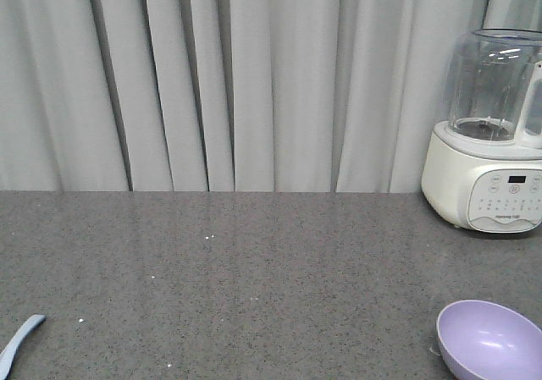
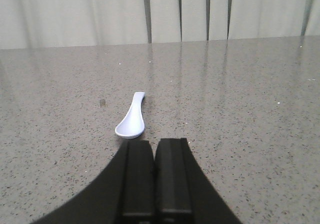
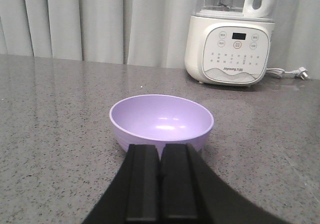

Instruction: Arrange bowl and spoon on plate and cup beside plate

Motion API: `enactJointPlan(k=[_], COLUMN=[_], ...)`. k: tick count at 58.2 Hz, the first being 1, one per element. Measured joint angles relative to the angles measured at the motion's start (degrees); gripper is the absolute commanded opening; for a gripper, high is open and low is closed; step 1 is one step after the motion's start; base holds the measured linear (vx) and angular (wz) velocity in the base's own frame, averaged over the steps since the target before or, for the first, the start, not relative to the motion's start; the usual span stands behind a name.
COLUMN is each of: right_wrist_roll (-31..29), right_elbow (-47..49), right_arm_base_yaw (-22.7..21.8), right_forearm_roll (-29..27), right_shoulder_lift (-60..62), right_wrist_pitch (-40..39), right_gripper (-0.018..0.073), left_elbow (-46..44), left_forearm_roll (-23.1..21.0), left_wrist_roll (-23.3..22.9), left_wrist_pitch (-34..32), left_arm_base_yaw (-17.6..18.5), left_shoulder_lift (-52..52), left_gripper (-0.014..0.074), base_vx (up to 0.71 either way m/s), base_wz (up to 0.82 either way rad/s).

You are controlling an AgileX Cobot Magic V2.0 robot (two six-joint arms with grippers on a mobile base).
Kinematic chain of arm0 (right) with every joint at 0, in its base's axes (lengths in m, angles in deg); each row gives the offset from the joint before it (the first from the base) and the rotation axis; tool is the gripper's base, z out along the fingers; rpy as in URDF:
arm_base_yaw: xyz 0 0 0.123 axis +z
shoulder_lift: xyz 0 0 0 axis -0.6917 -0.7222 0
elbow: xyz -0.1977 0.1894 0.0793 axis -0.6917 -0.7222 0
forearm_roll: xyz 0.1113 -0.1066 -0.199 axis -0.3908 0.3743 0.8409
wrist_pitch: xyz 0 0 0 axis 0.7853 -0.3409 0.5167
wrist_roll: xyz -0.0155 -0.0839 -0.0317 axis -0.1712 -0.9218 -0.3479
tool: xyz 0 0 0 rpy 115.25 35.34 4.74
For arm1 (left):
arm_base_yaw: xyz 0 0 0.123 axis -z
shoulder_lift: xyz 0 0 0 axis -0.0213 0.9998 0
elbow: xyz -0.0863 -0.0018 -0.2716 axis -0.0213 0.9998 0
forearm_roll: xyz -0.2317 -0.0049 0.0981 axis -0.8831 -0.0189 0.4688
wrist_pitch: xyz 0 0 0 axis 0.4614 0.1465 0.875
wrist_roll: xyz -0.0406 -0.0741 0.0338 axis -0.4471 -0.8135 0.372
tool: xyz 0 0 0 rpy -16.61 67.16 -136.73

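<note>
Nothing is arranged yet: the round lavender plastic bowl (image 3: pixel 161 119) and pale blue plastic spoon (image 2: pixel 131 119) are seen loose on the desk (image 2: pixel 250 109); the left claw (image 2: pixel 154 145) and right claw (image 3: pixel 160 151) are closed, empty.

A kitchen-like setup: speckled grey stone countertop (image 1: pixel 254 270), white countertop blender (image 1: pixel 487 134), pale grey curtains (image 1: pixel 212 75) behind.

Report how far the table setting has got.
Done: nothing visible. The spoon lies on the counter ahead of the shut, empty left gripper; the bowl sits empty before the shut right gripper. In hand: nothing. Left: everything; plate and cup are out of view.
</note>
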Motion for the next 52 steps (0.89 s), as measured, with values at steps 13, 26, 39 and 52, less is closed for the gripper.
enactJointPlan(k=[13,26,39,52], right_wrist_roll=[0.0,0.0,0.0,0.0], right_elbow=[0.0,0.0,0.0,2.3], right_arm_base_yaw=[0.0,0.0,0.0,0.0], right_forearm_roll=[0.0,0.0,0.0,0.0], right_shoulder_lift=[0.0,0.0,0.0,0.0], right_wrist_pitch=[0.0,0.0,0.0,0.2], right_gripper=[-0.0009,-0.0009,-0.0009,-0.0009], left_elbow=[0.0,0.0,0.0,-1.5], left_forearm_roll=[0.0,0.0,0.0,-0.5], left_wrist_roll=[0.0,0.0,0.0,-1.5], left_wrist_pitch=[0.0,-1.1,-1.4,-2.7], left_arm_base_yaw=[0.0,0.0,0.0,0.0], left_shoulder_lift=[0.0,0.0,0.0,0.0], left_gripper=[-0.0006,-0.0006,-0.0006,-0.0006], base_vx=[0.0,0.0,0.0,0.0], base_wz=[0.0,0.0,0.0,0.0])
